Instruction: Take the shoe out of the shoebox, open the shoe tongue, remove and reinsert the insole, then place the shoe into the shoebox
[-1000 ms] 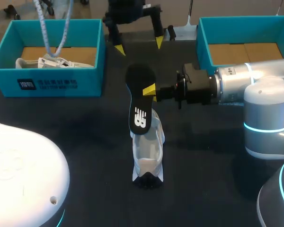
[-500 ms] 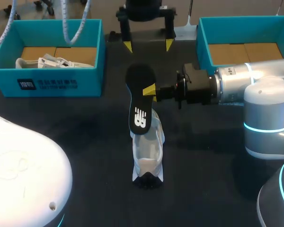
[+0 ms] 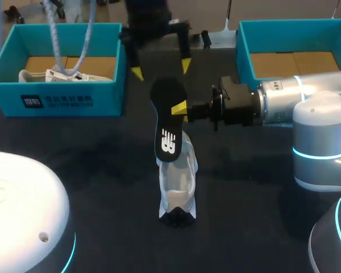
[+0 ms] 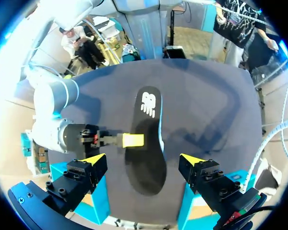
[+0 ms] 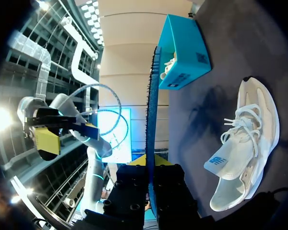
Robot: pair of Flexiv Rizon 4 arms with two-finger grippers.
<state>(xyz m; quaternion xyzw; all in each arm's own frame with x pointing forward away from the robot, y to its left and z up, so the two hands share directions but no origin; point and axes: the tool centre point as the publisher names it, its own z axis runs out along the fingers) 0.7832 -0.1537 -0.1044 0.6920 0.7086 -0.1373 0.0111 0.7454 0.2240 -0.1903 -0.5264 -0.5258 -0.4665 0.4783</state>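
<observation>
While the right end effector clamps the black insole above the white sneaker, seemingly for reinsertion, the left end effector hovers at its 12 o'clock, jaws apart.

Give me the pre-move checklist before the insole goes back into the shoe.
1. Insole clamped in right gripper: ok.
2. Left gripper open, not touching the insole: ok.
3. Shoe on the table under the insole, opening up: ok.
4. Tongue pulled back far enough: cannot tell.
5. Insole's lower end lined up with the opening: cannot tell.
</observation>
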